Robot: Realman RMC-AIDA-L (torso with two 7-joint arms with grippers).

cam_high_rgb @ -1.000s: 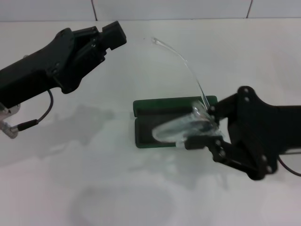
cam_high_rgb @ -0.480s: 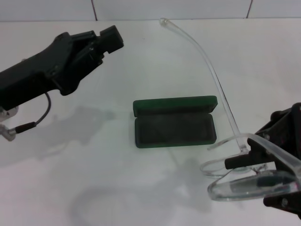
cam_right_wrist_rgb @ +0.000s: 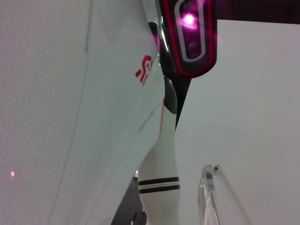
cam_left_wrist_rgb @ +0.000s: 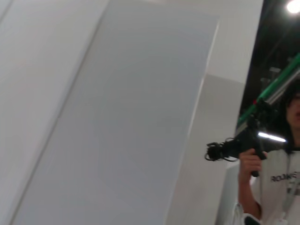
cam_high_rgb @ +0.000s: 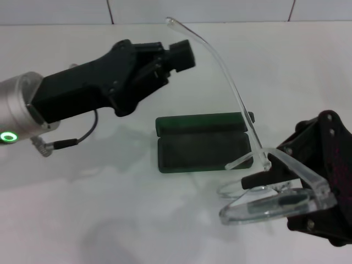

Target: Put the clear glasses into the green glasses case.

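A: Where are the clear glasses (cam_high_rgb: 269,201) now?

B: Lower right of the frame, clamped in the right gripper (cam_high_rgb: 275,190), lifted clear of the green glasses case (cam_high_rgb: 203,144), which lies open at centre. A second ago they were held above it.

A: And the left gripper (cam_high_rgb: 179,55)?

B: It has swung in toward the upraised arm, upper centre; I cannot tell its jaws. Probably folding comes first.
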